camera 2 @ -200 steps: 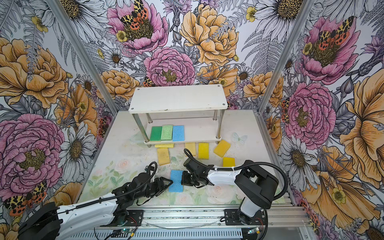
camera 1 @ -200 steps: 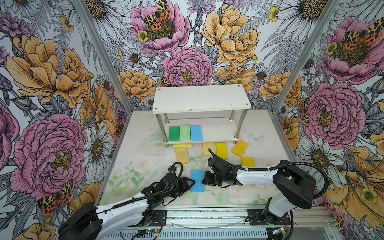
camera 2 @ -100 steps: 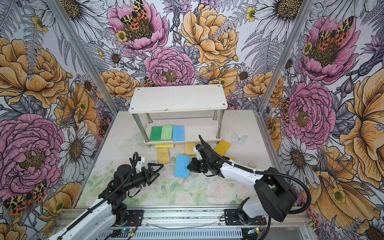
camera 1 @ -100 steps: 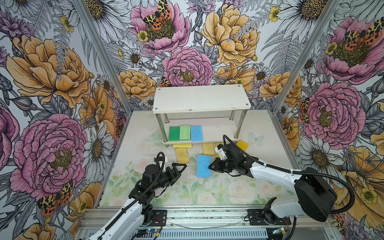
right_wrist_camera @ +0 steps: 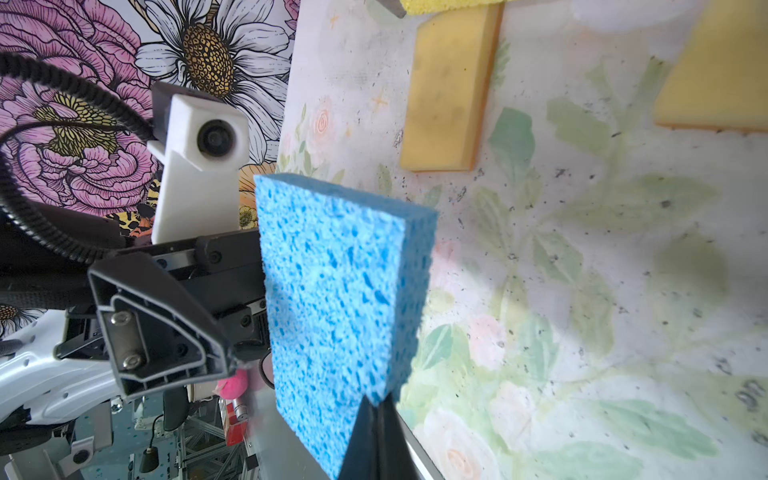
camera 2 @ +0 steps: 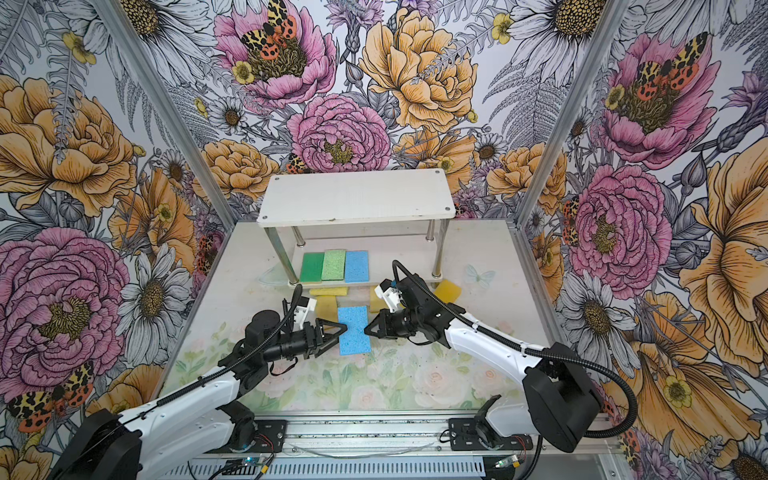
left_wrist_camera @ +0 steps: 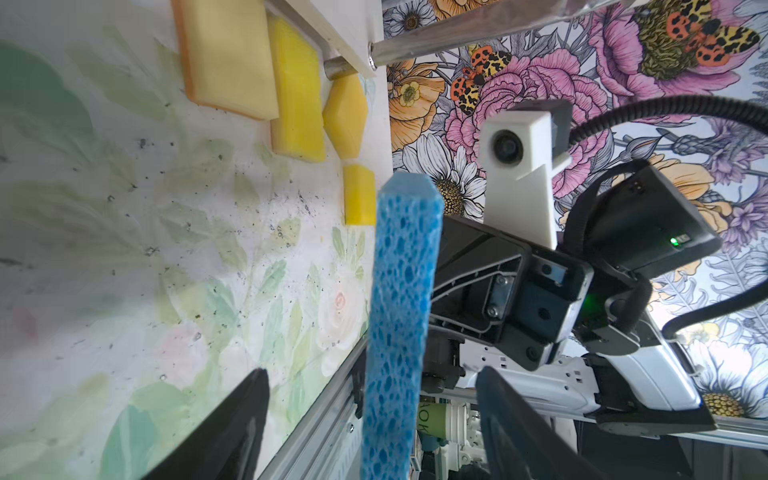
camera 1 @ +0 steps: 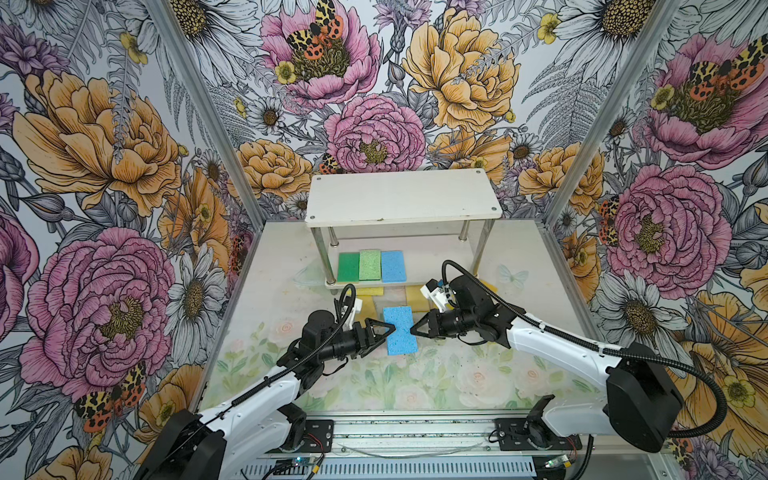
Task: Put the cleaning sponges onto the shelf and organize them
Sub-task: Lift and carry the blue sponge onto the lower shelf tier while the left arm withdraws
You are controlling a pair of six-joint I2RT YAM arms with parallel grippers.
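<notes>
A light blue sponge point(camera 1: 400, 336) point(camera 2: 354, 330) hangs flat above the table in front of the shelf. My right gripper point(camera 1: 412, 331) point(right_wrist_camera: 376, 409) is shut on its right edge. My left gripper point(camera 1: 388, 329) point(left_wrist_camera: 372, 374) is open at its left edge, with one jaw on each face and a gap on both sides. In the left wrist view the sponge point(left_wrist_camera: 399, 311) shows edge-on. The white shelf point(camera 1: 399, 199) holds a dark green sponge point(camera 1: 348, 267), a light green sponge point(camera 1: 370, 264) and a blue sponge point(camera 1: 392, 266) on its lower board. Its top board is bare.
Several yellow and tan sponges lie on the table by the shelf's front edge: a tan one point(left_wrist_camera: 226, 54), a yellow one point(left_wrist_camera: 297, 91), a tan one point(right_wrist_camera: 449, 91) and one at the right post point(camera 2: 448, 289). Floral walls enclose the table on three sides.
The right gripper raised the blue sponge off the table's front and carried it toward the shelf. The left gripper drew back, then came in to the sponge's left edge with its jaws apart.
</notes>
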